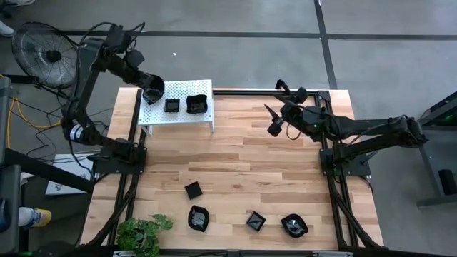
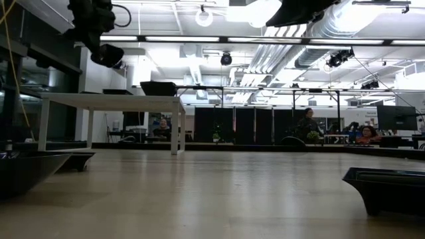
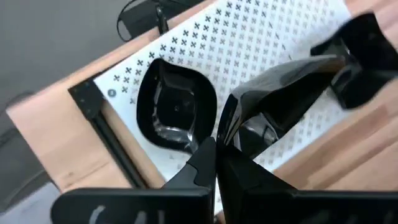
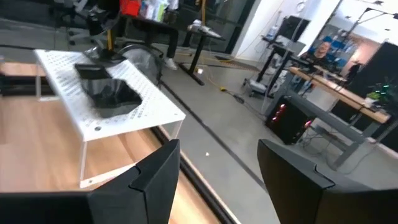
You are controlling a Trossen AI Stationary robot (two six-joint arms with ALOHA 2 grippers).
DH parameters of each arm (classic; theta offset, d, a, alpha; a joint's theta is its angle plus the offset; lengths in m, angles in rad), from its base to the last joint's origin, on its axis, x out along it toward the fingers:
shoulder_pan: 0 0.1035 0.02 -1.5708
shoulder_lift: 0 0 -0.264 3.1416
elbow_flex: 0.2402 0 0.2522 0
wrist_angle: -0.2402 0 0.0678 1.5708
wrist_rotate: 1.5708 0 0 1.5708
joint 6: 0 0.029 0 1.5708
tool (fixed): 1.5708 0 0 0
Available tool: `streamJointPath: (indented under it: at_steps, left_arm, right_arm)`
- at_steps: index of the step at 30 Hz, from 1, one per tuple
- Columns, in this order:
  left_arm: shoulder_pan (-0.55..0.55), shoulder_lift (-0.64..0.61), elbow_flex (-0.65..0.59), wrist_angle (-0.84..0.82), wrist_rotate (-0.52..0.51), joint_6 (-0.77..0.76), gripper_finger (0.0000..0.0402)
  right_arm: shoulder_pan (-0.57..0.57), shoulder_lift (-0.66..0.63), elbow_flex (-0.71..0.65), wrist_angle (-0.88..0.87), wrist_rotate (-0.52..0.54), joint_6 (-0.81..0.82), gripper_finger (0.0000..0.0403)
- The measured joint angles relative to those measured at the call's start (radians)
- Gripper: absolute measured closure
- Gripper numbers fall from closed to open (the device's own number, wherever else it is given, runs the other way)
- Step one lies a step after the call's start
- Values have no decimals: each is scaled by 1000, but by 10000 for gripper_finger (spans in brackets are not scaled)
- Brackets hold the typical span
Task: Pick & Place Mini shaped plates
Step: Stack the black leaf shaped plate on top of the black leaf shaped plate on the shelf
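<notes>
In the upper left of the overhead frame we see the left pincer [image 1: 151,91] over the left end of the white shelf [image 1: 157,114], its fingers closed tight on the rim of a black mini plate [image 3: 280,93]. Three more plates [image 1: 172,105] sit on the shelf beside it. Four others [image 1: 193,190] lie along the lower edge of the wooden counter [image 1: 235,157]. The right pincer [image 1: 275,123] hangs at centre right, fingers half open and empty.
</notes>
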Motion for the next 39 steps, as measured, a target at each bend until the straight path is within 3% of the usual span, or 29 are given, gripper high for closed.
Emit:
streamJointPath:
  at_steps: [9, 19, 24, 29, 35, 39]
  left_arm:
    - [-27, -2, -8, -3, -101, -132, 401]
    - [-82, -19, -9, 43, -102, -224, 401]
    - [-155, -85, -9, 208, -138, -419, 401]
    - [-255, -158, -24, 327, -279, -658, 401]
    - [-405, -279, -256, 466, -397, -903, 401]
    - [-506, -409, -520, 814, -496, -1125, 401]
  right_arm:
    - [-2, -5, 0, -56, -48, 27, 192]
    - [-2, -5, 0, -89, -46, 30, 192]
    - [-2, -15, 0, -112, -46, 60, 192]
    - [-2, -22, 0, -113, -45, 67, 192]
    - [-2, -29, 0, -109, -44, 52, 192]
    - [-2, -31, 0, -109, -44, 46, 192]
